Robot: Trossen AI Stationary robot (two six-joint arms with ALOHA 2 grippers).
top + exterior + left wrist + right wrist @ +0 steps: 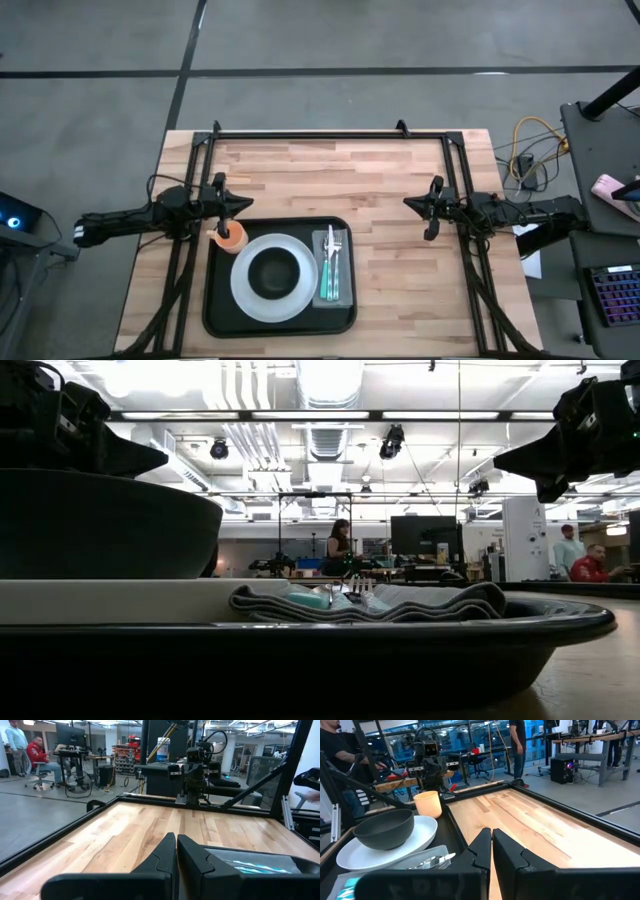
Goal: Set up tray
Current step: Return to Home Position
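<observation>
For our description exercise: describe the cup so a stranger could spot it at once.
Find the black tray on the wooden table. In its corner nearest the left gripper, beside the white plate, stands the cup: small, and the tray's only orange item.

We see the tray [217, 308], large, black and rectangular, with rounded corners and a raised rim. It lies flat on the wooden bench [400, 200], left of centre. It carries a white plate [243, 292], a dark bowl [273, 272], an orange cup [231, 238] and a grey napkin [347, 282].
</observation>
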